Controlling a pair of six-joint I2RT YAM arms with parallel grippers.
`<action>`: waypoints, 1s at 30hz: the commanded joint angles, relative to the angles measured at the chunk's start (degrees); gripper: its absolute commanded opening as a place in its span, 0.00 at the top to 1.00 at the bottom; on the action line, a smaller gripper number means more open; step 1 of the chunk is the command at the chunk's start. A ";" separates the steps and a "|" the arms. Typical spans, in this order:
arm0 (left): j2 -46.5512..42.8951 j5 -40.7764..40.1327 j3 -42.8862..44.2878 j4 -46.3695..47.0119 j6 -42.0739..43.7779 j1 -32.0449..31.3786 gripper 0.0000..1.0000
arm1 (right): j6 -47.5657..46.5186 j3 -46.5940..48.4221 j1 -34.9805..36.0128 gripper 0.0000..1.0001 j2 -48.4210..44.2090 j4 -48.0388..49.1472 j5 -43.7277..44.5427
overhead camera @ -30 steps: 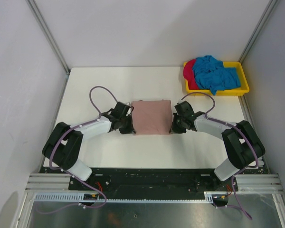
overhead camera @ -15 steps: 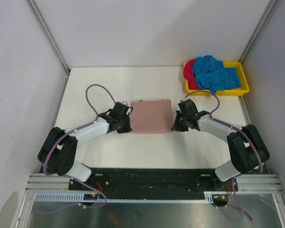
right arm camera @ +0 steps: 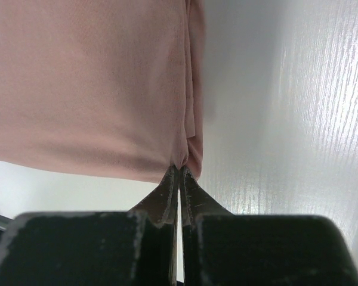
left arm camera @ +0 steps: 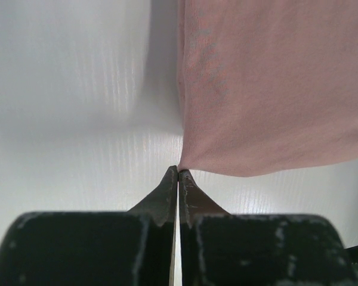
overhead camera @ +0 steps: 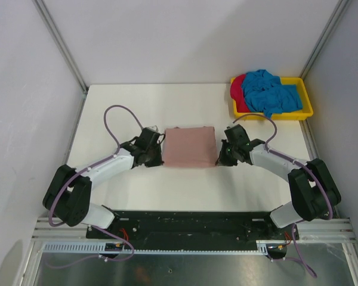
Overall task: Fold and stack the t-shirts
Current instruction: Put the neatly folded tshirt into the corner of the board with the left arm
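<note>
A dusty pink t-shirt (overhead camera: 191, 147) lies folded into a rectangle in the middle of the white table (overhead camera: 125, 107). My left gripper (overhead camera: 160, 157) is shut at its near left corner. In the left wrist view the pink t-shirt (left arm camera: 274, 89) comes to a point right at the closed gripper tips (left arm camera: 178, 171). My right gripper (overhead camera: 221, 157) is shut on the near right corner. In the right wrist view the pink t-shirt (right arm camera: 83, 77) puckers where the gripper tips (right arm camera: 179, 170) pinch it. A bright blue t-shirt (overhead camera: 271, 95) and a red one (overhead camera: 237, 89) lie crumpled in the tray.
The yellow plastic tray (overhead camera: 304, 113) stands at the back right corner of the table, close to the right wall. Metal frame posts run along both back corners. Purple cables loop above both wrists.
Both arms have risen a little at the shirt's sides. The left jaws have closed at the near left corner. The shirt's near edge has risen slightly.
</note>
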 commanded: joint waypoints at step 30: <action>18.71 21.66 19.74 1.52 3.85 9.39 0.46 | -2.48 -5.25 -4.95 0.48 -12.57 -2.17 -1.86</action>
